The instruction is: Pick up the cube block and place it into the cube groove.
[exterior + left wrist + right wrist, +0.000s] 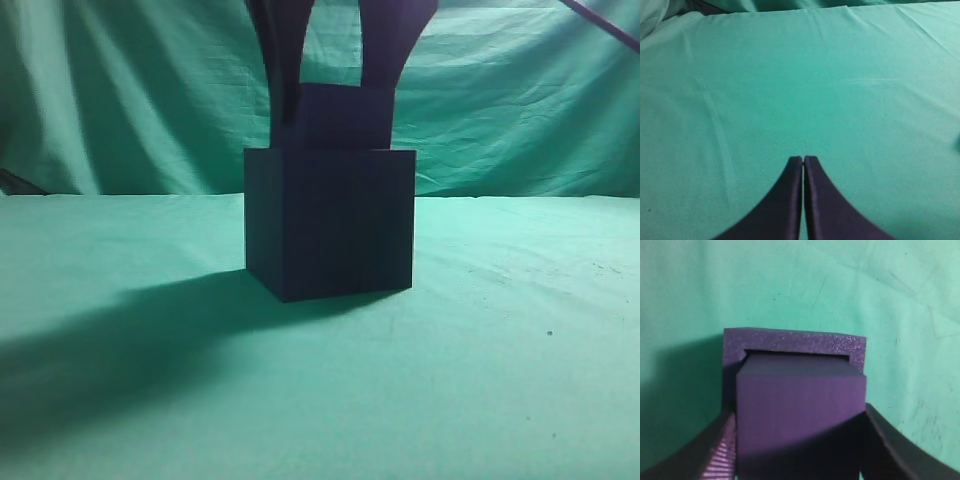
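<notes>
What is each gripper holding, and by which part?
The right gripper holds the cube block by two opposite side faces, above the cube groove. The left gripper is shut, empty.

Green cloth-covered table (520,380) (creased), cube groove (330,225) standing directly on it, its shadow falling left

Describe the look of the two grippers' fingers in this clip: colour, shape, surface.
The left gripper has smooth, dark purple-black fingers, broad at the base and curving to narrow flat tips. The right gripper has fingers of the same dark colour, with fine ribbing along the inner edge. No cables, labels or markings are visible.
</notes>
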You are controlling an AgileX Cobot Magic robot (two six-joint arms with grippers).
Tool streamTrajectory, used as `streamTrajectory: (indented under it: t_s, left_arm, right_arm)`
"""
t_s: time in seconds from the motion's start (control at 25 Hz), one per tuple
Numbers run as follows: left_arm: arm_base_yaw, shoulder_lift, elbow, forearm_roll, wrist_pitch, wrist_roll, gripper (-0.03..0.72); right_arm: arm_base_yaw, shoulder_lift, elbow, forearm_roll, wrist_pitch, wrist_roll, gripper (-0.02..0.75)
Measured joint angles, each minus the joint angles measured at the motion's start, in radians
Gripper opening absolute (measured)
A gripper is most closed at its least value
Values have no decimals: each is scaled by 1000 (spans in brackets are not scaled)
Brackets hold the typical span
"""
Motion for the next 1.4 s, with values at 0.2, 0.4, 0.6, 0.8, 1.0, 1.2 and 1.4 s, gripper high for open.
streamTrajectory:
  t_s: [0.2,0.4,0.6,0.8,1.0,1.2,1.4]
  left_arm:
    - [0,0,0,0,0,0,0]
    - [0,0,0,0,0,0,0]
    - [0,0,0,0,0,0,0]
    - [0,0,0,0,0,0,0]
    - [0,0,0,0,0,0,0]
    - [0,0,0,0,0,0,0]
    - [0,0,0,0,0,0,0]
  right_arm:
    - [0,0,0,-2,-24,-41,498]
    - [0,2,-99,-21,47,-45,644]
    - [0,-11,-269,-56,124,-45,443]
    - [0,-127,-281,-15,145,-47,55]
    - [0,-304,-208,19,147,-47,0]
    - [0,-536,-30,16,155,-47,0]
    - [0,-746,163,4,159,-49,0]
